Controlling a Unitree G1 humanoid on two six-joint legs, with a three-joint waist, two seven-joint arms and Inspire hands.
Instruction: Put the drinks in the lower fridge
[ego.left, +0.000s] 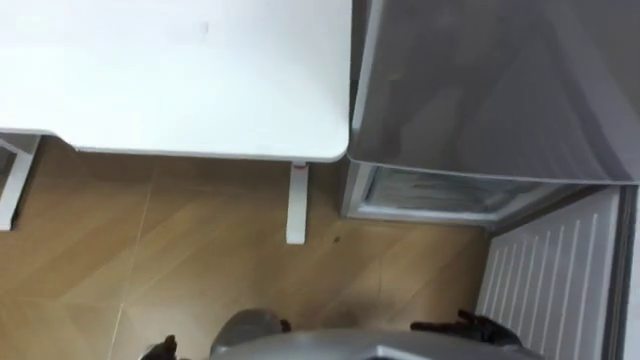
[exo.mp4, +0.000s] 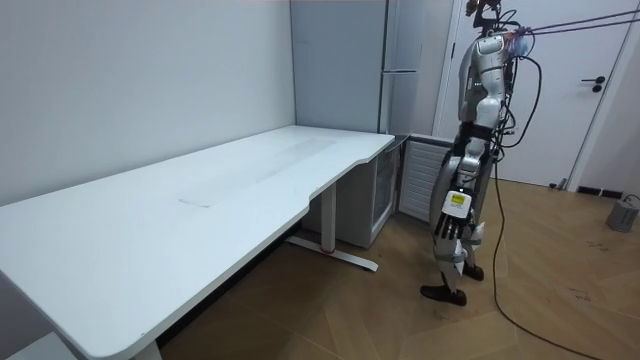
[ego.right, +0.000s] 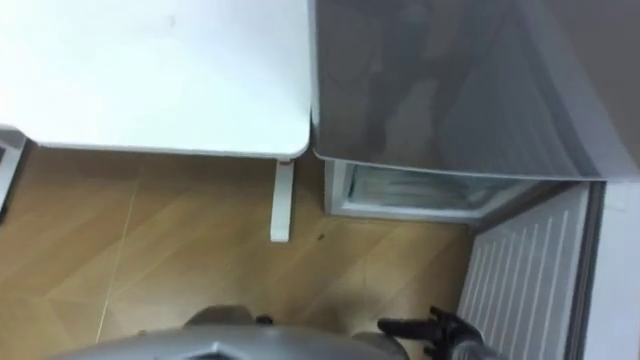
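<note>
The tall grey fridge (ego.left: 490, 80) stands to the right of the white table (ego.left: 180, 70). Its lower compartment (ego.left: 430, 192) is open and shows a pale glass-fronted shelf inside. The lower door (ego.left: 560, 270), white and ribbed on the inside, is swung out to the right. My right hand (ego.left: 478, 326) is a dark shape low at the bottom edge, in front of the door. My left hand (exo.mp4: 450, 238) hangs at my side in the room view, and a dark bit of it (ego.left: 160, 348) peeks in at the bottom left.
I stand on wooden floor (ego.left: 200, 260) in front of the fridge, near the table's corner. A white table leg (ego.left: 296, 205) stands just left of the open compartment. In the room view a white door (exo.mp4: 600, 90) is behind me.
</note>
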